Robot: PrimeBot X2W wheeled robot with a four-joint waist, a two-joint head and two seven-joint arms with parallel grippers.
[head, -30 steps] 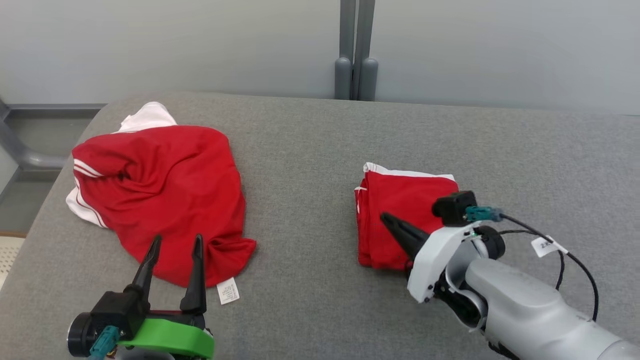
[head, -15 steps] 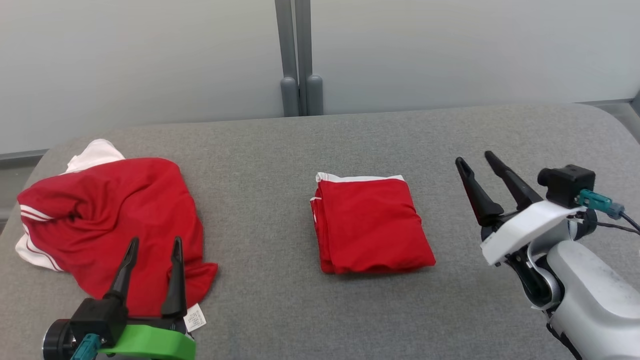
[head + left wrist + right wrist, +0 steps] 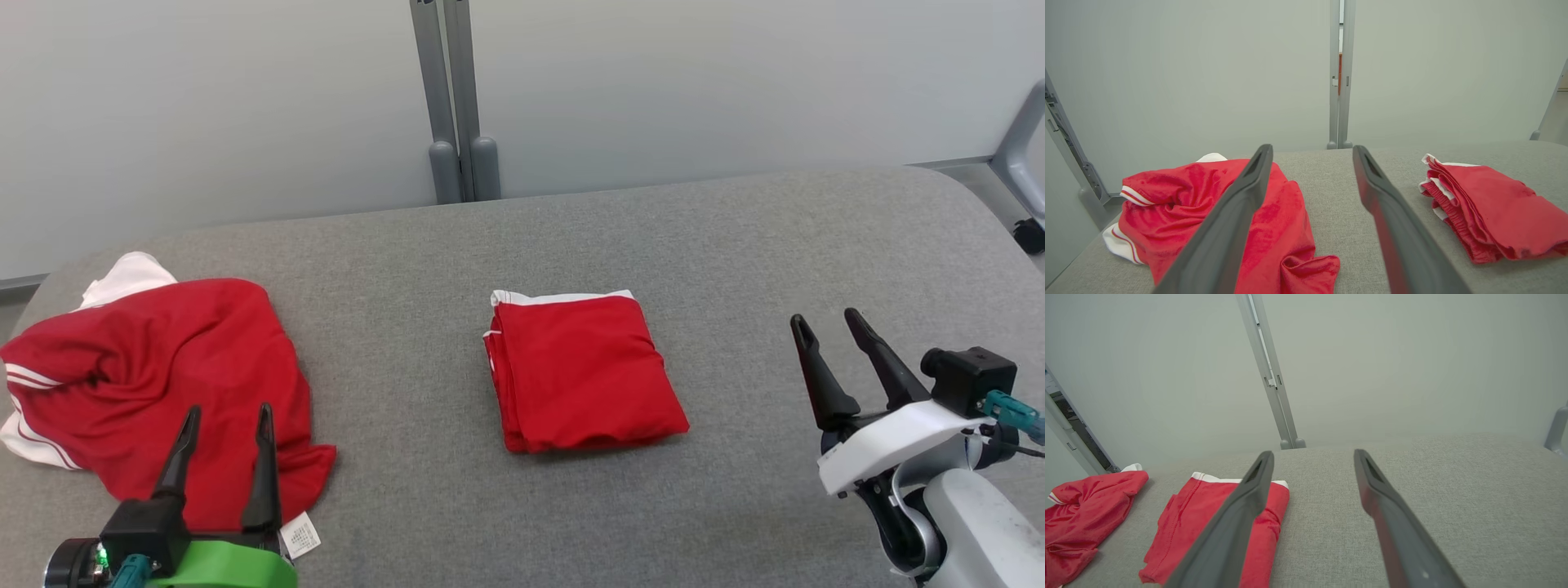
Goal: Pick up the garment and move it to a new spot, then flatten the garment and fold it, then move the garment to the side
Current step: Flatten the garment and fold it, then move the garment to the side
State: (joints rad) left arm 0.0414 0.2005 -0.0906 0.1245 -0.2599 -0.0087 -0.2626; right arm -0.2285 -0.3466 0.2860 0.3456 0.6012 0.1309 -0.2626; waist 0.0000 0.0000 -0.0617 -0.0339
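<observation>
You see grey fabric-covered table (image 3: 735, 245) with rounded far corners. Folded red garment (image 3: 580, 371) lies flat near middle, white band toward far edge. Crumpled red garment (image 3: 163, 384), white-trimmed, is heaped by left edge, well apart from it. Its white label (image 3: 300, 535) rests toward near edge.

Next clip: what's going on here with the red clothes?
A two-armed robot faces a grey padded table. A folded red garment lies in the middle of it with nothing touching it. The right pincer is open and empty, off to that garment's right. The left pincer is open too, at the near edge of a crumpled red garment, not gripping it.
</observation>
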